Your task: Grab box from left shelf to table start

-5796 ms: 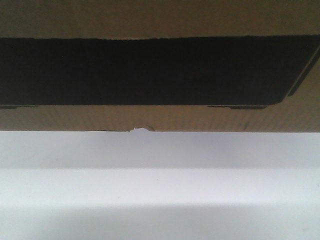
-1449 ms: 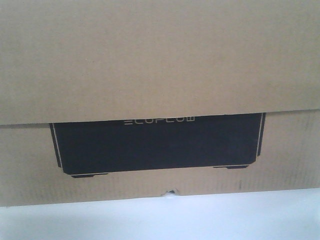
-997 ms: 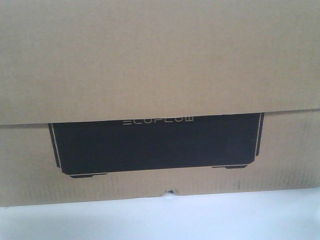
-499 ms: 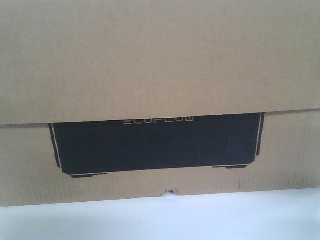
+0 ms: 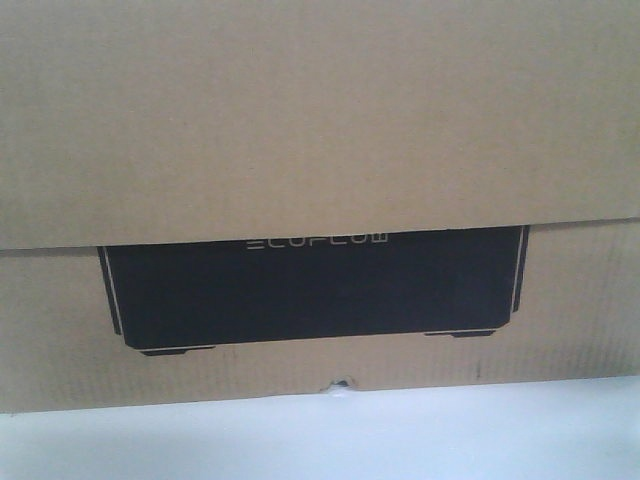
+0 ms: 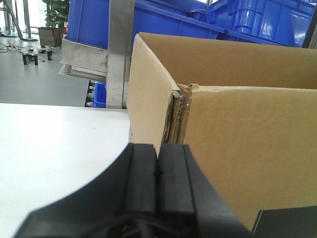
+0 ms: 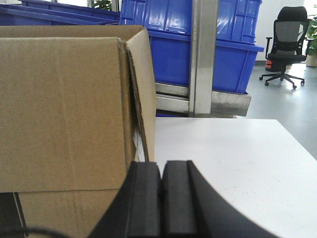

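**Carton resting on the white table, both grippers closed beside its corners**

The box is filling most of the front view, its brown front flap hanging down over the top of the black printed panel, on which pale lettering is showing just below the flap edge. A small torn notch is sitting on the bottom edge, where the carton is meeting the table.

In the left wrist view, the left gripper is showing its two black fingers pressed together with nothing between them, positioned just beside the carton's near left corner; whether it is touching the cardboard cannot be told. The open top of the carton is showing behind it. Beyond, the left shelf is standing at the far edge of the table, its steel upright and rail carrying blue bins.

In the right wrist view, the right gripper is likewise closed on nothing, lying just beside the carton's near right corner flap. An office chair is standing on the floor at far right.
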Robot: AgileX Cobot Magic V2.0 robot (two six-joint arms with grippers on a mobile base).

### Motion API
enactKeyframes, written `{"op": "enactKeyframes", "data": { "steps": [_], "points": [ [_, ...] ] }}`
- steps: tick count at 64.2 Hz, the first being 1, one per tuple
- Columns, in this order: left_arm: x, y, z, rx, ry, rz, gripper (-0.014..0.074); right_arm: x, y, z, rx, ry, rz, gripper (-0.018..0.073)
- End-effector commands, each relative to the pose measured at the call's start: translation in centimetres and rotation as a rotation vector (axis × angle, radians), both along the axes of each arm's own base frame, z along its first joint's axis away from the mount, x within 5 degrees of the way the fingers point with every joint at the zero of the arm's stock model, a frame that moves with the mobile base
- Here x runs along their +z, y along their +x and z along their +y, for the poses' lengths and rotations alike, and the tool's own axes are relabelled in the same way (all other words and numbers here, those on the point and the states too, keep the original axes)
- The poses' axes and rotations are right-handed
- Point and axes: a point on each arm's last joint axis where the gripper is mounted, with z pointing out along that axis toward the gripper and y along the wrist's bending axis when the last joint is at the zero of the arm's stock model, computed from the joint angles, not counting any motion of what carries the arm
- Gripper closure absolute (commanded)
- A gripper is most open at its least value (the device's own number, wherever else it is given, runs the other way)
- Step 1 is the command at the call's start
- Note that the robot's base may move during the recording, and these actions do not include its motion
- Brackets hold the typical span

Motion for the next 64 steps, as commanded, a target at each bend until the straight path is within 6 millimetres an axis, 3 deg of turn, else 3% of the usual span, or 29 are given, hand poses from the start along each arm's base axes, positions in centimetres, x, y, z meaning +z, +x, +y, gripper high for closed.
{"op": "enactKeyframes", "data": {
  "steps": [1,9,23,40,64],
  "points": [
    [1.1,-0.3,-0.1,-0.018,-0.018,-0.105,0.0689,1.5,-0.3,-0.1,-0.01,-0.006,-0.124,0.0508],
    [-0.9,0.4,-0.4,-0.014,0.006,-0.112,0.0689,1.5,-0.3,-0.1,-0.01,-0.006,-0.124,0.0508],
    [-2.7,1.0,0.7,0.184,0.012,-0.282,0.0689,1.5,-0.3,-0.1,-0.01,-0.006,-0.123,0.0508],
    [-4.6,1.3,0.5,0.187,0.031,-0.075,0.0689,1.5,-0.3,-0.1,-0.01,-0.006,-0.123,0.0508],
    [-4.7,1.3,0.4,0.161,0.039,-0.064,0.0689,1.5,-0.3,-0.1,-0.01,-0.006,-0.123,0.0508]
  ]
}}
